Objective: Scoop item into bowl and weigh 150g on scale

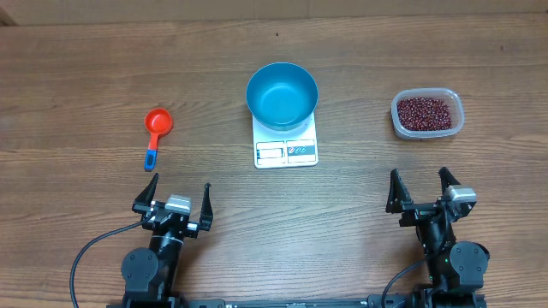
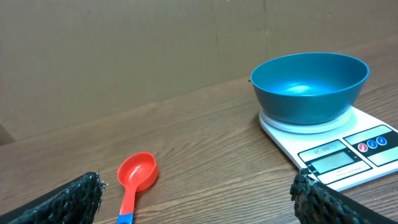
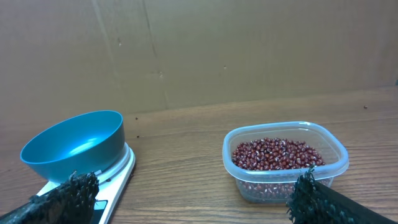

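Nearest the robot, on the near side of the small flat white rectangular kitchen scale (image 1: pixel 286 150), both arms are just parked. The left gripper (image 1: pixel 181 190) has its black fingers spread wide with nothing between them, and it's the same deal for the right gripper (image 1: pixel 419 180). A small red plastic scoop (image 1: pixel 157 128) with a blue handle tip lies well left of the scale. The tiny dark red-brown beans (image 1: pixel 425 112) are heaped in a clear rectangular plastic tub (image 1: pixel 396 115) well right of the scale. The round, deep bright blue bowl (image 1: pixel 282 94) sits on the scale's far half.

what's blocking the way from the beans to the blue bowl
Nothing visible. The beans sit in the clear tub on the right and the blue bowl sits on the scale mid-table. Only tabletop shows between them.
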`<control>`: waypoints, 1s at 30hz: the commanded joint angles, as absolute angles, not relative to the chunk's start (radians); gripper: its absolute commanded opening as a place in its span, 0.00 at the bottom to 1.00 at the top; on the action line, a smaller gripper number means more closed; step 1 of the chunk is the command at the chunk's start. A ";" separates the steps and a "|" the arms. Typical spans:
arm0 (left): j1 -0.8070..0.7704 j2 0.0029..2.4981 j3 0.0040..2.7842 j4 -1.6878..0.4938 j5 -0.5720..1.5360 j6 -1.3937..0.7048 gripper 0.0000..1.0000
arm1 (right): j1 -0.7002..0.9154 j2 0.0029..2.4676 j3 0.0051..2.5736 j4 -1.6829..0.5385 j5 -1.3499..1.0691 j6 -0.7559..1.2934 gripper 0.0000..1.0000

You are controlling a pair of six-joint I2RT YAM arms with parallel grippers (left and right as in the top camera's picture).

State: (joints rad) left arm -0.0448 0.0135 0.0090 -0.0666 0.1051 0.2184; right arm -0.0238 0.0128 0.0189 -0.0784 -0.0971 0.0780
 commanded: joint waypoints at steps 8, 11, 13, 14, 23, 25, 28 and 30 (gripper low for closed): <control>-0.038 0.004 0.005 -0.065 0.107 0.240 1.00 | -0.017 0.003 0.008 -0.074 -0.090 0.077 1.00; -0.038 0.004 0.005 0.004 0.136 0.229 1.00 | -0.017 0.003 0.008 -0.074 -0.090 0.077 1.00; -0.038 0.004 0.005 0.036 0.158 0.222 1.00 | -0.017 0.003 0.008 -0.074 -0.090 0.077 1.00; -0.038 0.004 0.005 0.047 0.160 0.201 1.00 | -0.017 0.003 0.008 -0.074 -0.090 0.077 1.00; -0.038 0.016 0.061 0.129 0.178 0.022 1.00 | -0.017 0.003 0.008 -0.074 -0.090 0.077 1.00; -0.038 0.052 0.108 0.128 0.190 0.022 1.00 | -0.017 0.003 0.008 -0.074 -0.090 0.077 1.00; -0.038 0.163 0.206 0.128 0.242 0.023 1.00 | -0.017 0.003 0.008 -0.074 -0.090 0.077 1.00; -0.038 0.257 0.287 0.129 0.271 0.043 1.00 | -0.017 0.003 0.008 -0.074 -0.090 0.077 1.00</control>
State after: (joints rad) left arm -0.0448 0.1352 0.1509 0.1204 0.2008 0.0463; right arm -0.0235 0.0128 0.0189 -0.0788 -0.0975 0.0780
